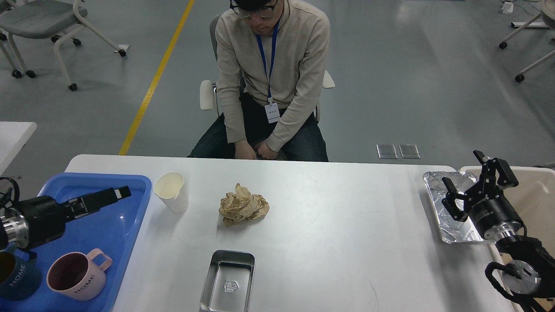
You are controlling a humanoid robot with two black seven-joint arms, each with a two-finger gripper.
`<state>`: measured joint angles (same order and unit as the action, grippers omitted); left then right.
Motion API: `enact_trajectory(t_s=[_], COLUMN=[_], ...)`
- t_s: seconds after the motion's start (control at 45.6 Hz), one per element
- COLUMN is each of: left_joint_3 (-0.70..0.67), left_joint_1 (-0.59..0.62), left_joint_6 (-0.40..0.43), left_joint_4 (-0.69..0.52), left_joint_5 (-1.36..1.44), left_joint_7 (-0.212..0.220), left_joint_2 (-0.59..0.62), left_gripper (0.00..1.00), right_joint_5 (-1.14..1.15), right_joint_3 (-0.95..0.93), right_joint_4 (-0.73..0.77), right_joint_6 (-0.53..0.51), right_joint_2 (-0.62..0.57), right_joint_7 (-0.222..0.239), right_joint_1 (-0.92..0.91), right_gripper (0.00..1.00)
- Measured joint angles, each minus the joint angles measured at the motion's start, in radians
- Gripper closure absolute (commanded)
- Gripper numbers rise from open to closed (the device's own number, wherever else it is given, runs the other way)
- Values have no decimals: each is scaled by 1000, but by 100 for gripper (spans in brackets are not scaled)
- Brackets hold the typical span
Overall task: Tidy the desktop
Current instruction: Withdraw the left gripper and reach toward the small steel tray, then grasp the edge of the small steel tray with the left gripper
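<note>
The white desktop [347, 225] holds a white paper cup [171, 190], a crumpled ball of brown paper [243, 204], an empty steel tray [227, 279] near the front edge, and a crinkled foil tray [435, 186] at the right end. My left gripper [117, 193] hovers over the blue tray [125, 225] and points right toward the cup. It is seen side-on, so its fingers cannot be told apart. My right gripper [466, 171] is open and empty above the foil tray.
The blue tray holds a pink mug [78, 275] and a dark blue mug [15, 277]. A beige bin [537, 195] stands past the table's right end. A seated person [269, 78] faces the far edge with hands off the table.
</note>
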<state>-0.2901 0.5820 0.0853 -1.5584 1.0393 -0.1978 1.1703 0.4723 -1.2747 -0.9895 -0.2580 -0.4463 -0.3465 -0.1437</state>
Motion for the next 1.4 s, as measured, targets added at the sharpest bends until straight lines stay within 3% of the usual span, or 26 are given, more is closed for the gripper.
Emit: enact_trajectory(t_s=[0.241,0.46,0.921,1.184,1.403], left_joint_3=[49,83,182,244,251], left_joint_1=[8,11,5,9,9], left_joint_6=[2,2,-6,-7,-7], left_joint_4=[5,20,155,192,203], left_joint_5=[14,18,18,18,17], left_joint_7=[35,37,42,82,90], left_joint_2=[-80,-139,-390,-442,-471], left_gripper=[10,10,10,10,10], right_joint_5=[0,0,2,2,2], right_joint_3=[0,0,0,0,0], right_joint_4=[0,0,4,6,6], right_joint_6=[0,0,0,0,0], right_joint_2=[1,4,3,3,3], right_joint_7=[0,0,0,0,0], right_joint_1=[1,2,3,2,2], right_gripper=[0,0,0,0,0])
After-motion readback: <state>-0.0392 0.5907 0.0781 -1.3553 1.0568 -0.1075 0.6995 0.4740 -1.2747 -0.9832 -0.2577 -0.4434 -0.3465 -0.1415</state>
